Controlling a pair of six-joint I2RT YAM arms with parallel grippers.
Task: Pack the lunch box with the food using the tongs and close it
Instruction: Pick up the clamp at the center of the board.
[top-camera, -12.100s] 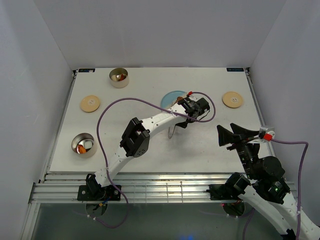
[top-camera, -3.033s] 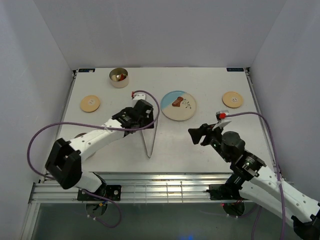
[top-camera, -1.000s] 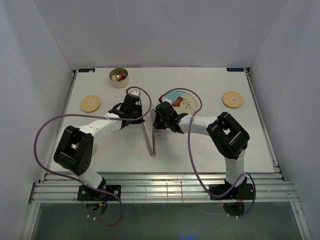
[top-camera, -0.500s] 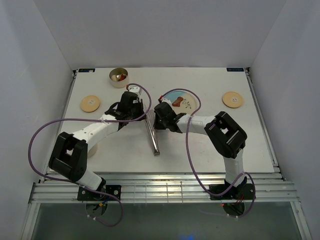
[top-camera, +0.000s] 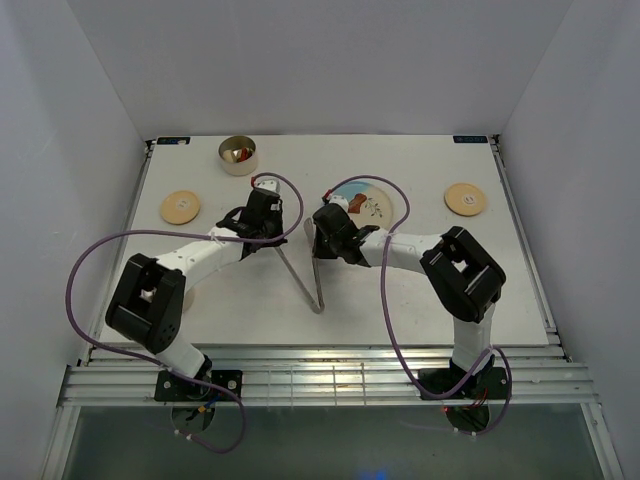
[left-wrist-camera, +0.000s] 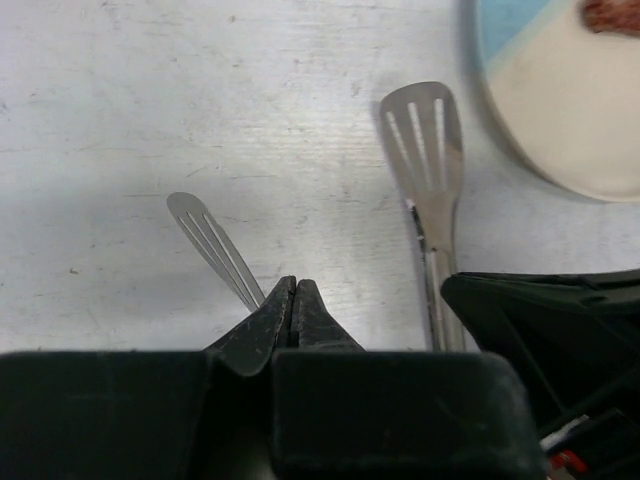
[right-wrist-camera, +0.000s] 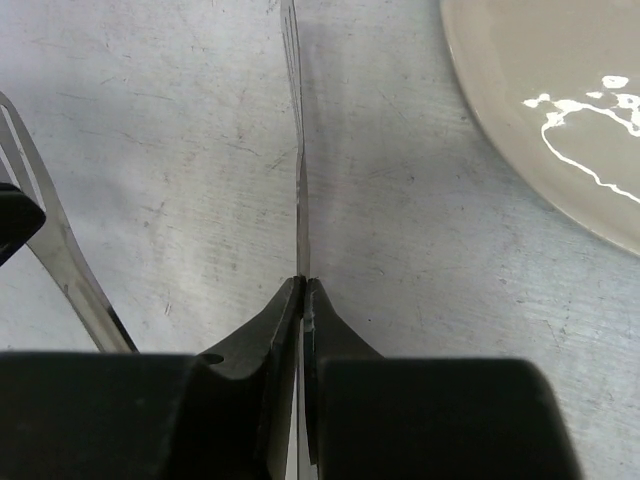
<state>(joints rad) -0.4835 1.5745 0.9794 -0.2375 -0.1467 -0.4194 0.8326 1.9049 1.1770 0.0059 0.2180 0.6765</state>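
The silver tongs (top-camera: 317, 285) lie on the table in a V, their joint toward me. My right gripper (right-wrist-camera: 303, 283) is shut on one tong arm, seen edge-on between the jaws (top-camera: 318, 250). My left gripper (left-wrist-camera: 293, 285) is shut, and the other arm's slotted end (left-wrist-camera: 205, 235) runs under its left finger (top-camera: 273, 240). One lunch box tin (top-camera: 237, 155) with food in it stands at the back left. A second tin (top-camera: 188, 293) is mostly hidden by the left arm. A brown piece of food (top-camera: 345, 203) lies on the plate (top-camera: 375, 208).
Two round wooden lids lie flat, one at the left (top-camera: 181, 207) and one at the right (top-camera: 465, 198). The plate's rim (left-wrist-camera: 560, 120) (right-wrist-camera: 560, 130) is just right of both grippers. Purple cables loop over the table beside each arm.
Half a second ago the tong arms lay nearly together; now they spread in a V and the joint has slid slightly right. Both grippers stay at the tong ends.
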